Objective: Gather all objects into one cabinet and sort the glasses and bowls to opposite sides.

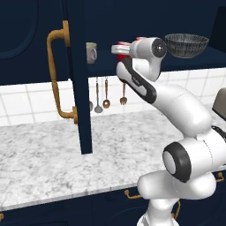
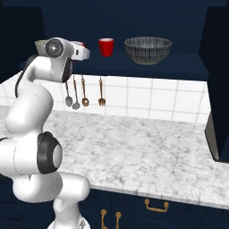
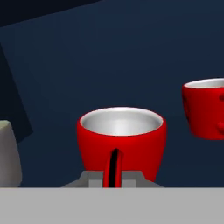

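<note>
Three cups, hand view, left to right
Grey-beige cup (image 3: 8, 153): 9 o'clock edge, on the cabinet (image 1: 145, 61) shelf.
Held red cup (image 3: 121, 142): centre; gripper (image 3: 113, 178) at 6 o'clock, jaws clamped on its handle.
Second red cup (image 3: 204, 108): 3 o'clock, apart.
Bowl (image 2: 148, 49): far right of shelf in the right base view.
Technique: lower level, keep clear of neighbours, release only once seated.

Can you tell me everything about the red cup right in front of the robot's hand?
The red cup is small, glossy and round, with a pale grey inside and a thin red handle facing the camera. It stands upright on the dark navy cabinet shelf. The hand is shut on its handle.
</note>
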